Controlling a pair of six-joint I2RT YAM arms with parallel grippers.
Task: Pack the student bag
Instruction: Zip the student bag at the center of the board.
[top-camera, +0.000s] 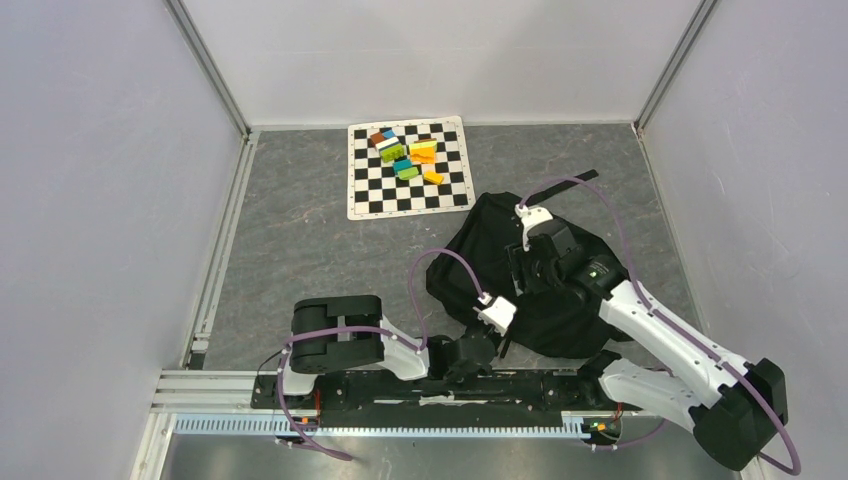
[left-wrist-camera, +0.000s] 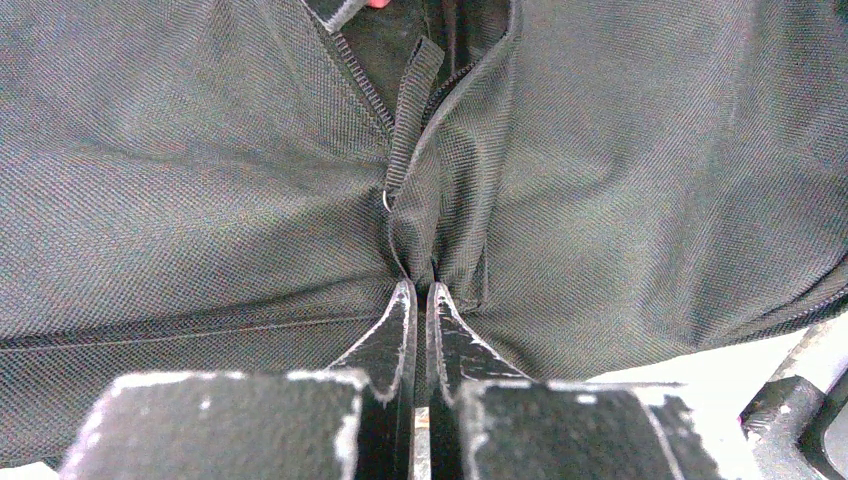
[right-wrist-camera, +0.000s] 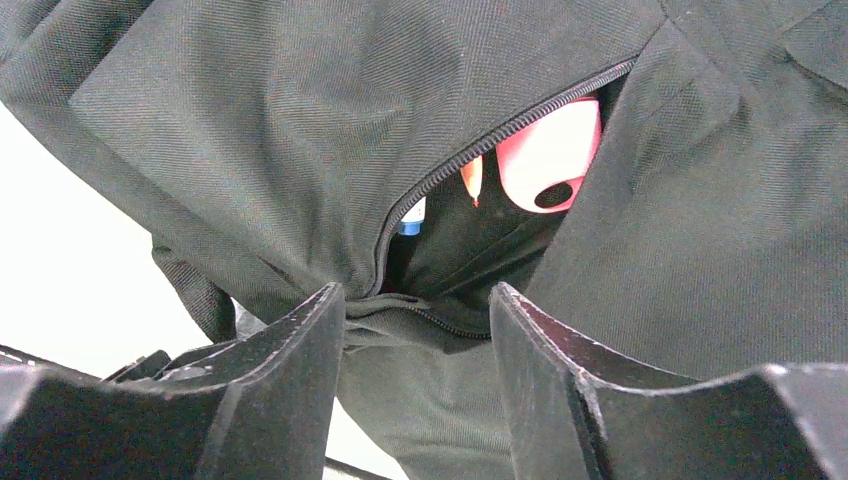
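A grey mottled table (top-camera: 300, 240) is enclosed by plain white walls (top-camera: 440, 50). A black-and-white checkered mat (top-camera: 370, 195) lies at the far centre and carries a cluster of coloured blocks (top-camera: 408, 155).

The student bag (top-camera: 478, 245) lies slumped on the table to the right of centre, near the arm bases and right beside the mat's near right corner.

Left gripper (left-wrist-camera: 420, 290): fingers together, clamped on a gathered fold of the bag fabric just below a webbing zip pull (left-wrist-camera: 405, 120).

Right gripper (right-wrist-camera: 417, 300): fingers apart, one on each side of the closed end of the bag's zip opening (right-wrist-camera: 500, 130).

The opening shows a pink object with a dark hole (right-wrist-camera: 545, 150), an orange tip (right-wrist-camera: 472, 178) and a blue-and-white item (right-wrist-camera: 412, 217).
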